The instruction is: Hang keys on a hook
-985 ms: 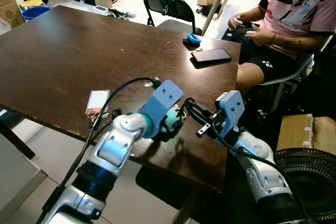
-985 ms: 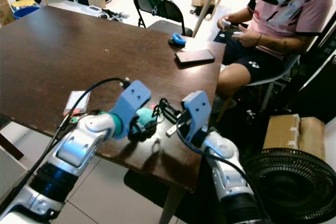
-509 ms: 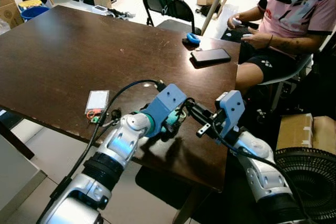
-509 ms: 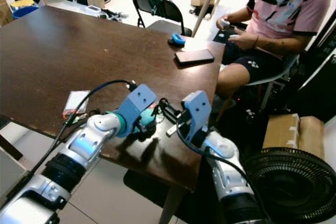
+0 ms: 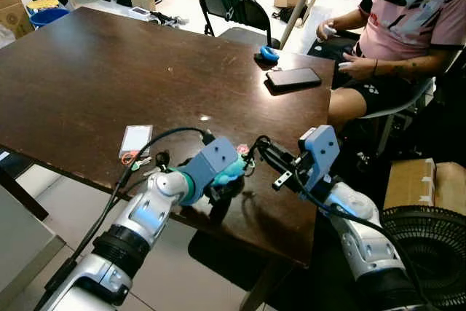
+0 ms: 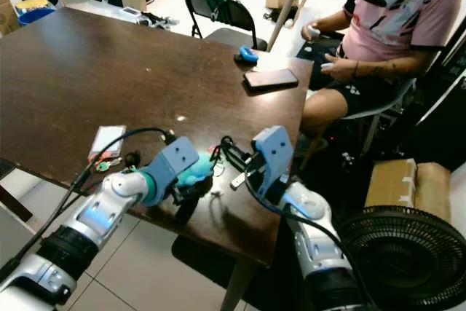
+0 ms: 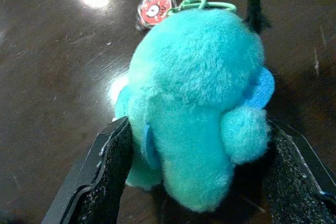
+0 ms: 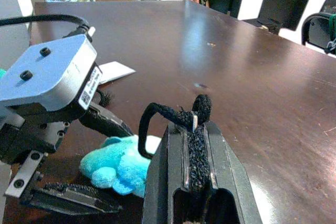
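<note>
My left gripper (image 5: 224,182) is shut on a teal plush keychain (image 5: 231,172), low over the dark table (image 5: 87,71) near its front edge. In the left wrist view the plush (image 7: 197,108) is squeezed between both black fingers (image 7: 107,177); a green clip (image 7: 202,3) and a red round tag (image 7: 155,10) lie beyond it on the wood. My right gripper (image 5: 263,154) is shut on a thin black hook (image 8: 176,113), held just right of the plush. The right wrist view looks down on the plush (image 8: 118,163) below the hook.
A white card with a few small keys (image 5: 135,141) lies left of my left arm. A phone (image 5: 292,78) and a blue object (image 5: 269,53) sit at the far right edge. A person (image 5: 408,20) sits right of the table; a fan (image 5: 429,242) and box (image 5: 426,183) stand below.
My left gripper has dropped lower and drawn back a little to the left with the plush, away from the hook. The right gripper has stayed put.
</note>
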Robot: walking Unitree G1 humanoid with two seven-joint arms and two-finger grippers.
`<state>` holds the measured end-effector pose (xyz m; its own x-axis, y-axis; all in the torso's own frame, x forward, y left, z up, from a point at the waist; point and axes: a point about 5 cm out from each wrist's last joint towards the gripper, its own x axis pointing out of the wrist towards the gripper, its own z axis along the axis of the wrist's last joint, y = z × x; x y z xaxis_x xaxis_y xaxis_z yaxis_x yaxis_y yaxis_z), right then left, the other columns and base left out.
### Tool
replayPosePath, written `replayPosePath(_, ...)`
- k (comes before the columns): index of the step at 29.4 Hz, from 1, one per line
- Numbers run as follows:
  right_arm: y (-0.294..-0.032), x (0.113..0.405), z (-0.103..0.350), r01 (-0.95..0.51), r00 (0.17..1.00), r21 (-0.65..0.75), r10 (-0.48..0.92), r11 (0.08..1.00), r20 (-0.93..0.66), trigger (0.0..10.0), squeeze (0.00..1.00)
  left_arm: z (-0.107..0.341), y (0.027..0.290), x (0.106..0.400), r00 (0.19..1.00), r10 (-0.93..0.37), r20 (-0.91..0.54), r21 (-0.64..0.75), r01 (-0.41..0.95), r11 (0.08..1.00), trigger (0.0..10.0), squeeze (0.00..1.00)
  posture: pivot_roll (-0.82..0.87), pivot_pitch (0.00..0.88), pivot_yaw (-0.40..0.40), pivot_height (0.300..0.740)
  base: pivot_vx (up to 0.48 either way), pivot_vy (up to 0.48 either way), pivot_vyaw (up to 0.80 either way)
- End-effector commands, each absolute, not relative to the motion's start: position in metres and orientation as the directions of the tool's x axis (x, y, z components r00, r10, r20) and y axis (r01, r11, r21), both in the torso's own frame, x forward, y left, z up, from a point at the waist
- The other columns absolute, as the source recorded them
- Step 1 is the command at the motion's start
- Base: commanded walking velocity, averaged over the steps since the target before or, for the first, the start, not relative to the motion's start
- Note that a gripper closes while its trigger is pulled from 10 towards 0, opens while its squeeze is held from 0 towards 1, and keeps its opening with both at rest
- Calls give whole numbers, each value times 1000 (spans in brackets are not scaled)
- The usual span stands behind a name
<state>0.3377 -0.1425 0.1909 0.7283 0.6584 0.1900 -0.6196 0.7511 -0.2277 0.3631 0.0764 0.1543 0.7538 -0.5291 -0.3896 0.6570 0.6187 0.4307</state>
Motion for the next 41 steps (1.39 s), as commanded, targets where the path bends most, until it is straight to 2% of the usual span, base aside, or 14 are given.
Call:
replayPosePath(1,-145,338,188,-618,733,-226,656,753,180,10000,0,122,79,356,731,-476,-489,386,671,633,8627,0,49,136,71,740,0,0,0)
replayPosePath(3,-145,338,188,-618,733,-226,656,753,180,10000,0,122,78,356,738,-470,-484,382,661,645,8627,0,49,136,71,740,0,0,0)
replayPosePath(4,-144,338,188,-619,732,-227,657,752,180,10000,0,123,78,358,755,-456,-471,377,640,670,0,0,46,131,69,740,0,0,0)
replayPosePath(19,-141,338,188,-622,728,-226,660,750,184,10000,0,140,100,369,866,-348,-359,285,457,843,0,0,53,118,76,740,0,0,0)
replayPosePath(22,-138,338,189,-619,729,-222,656,753,196,10000,0,163,118,371,950,-226,-215,244,276,930,0,0,58,117,78,740,0,0,0)
replayPosePath(23,-138,338,189,-619,729,-222,656,753,196,10000,0,163,118,371,950,-226,-215,244,276,930,0,0,58,117,78,740,0,0,0)
replayPosePath(24,-137,339,190,-602,739,-223,641,767,208,10000,0,176,122,367,967,-207,-151,200,235,951,10000,0,67,119,77,740,0,0,0)
replayPosePath(27,-136,341,193,-572,758,-215,610,792,230,10000,0,190,127,360,979,-191,-74,157,200,967,10000,0,74,120,77,740,0,0,0)
replayPosePath(28,-135,342,196,-534,780,-200,570,821,259,10000,0,203,131,351,984,-176,-9,91,176,980,10000,0,80,119,78,740,0,0,0)
replayPosePath(29,-135,342,196,-534,780,-200,570,821,259,10000,0,203,131,351,984,-176,-9,91,176,980,10000,0,80,119,78,740,0,0,0)
replayPosePath(31,-132,344,204,-462,812,-168,492,871,313,10000,0,217,142,335,989,-132,67,-7,133,991,10000,0,85,119,78,740,0,0,0)
replayPosePath(35,-130,342,212,-420,824,-131,438,898,359,10000,0,216,160,323,995,-52,82,38,49,998,10000,0,84,119,82,740,0,0,0)
replayPosePath(37,-129,339,216,-412,823,-119,425,903,378,10000,0,215,173,316,993,0,122,143,-18,990,10000,0,82,121,78,740,0,0,0)
replayPosePath(41,-125,335,211,-436,816,-100,440,894,376,10000,0,210,181,307,986,16,167,184,-47,982,10000,0,78,117,72,740,0,0,0)
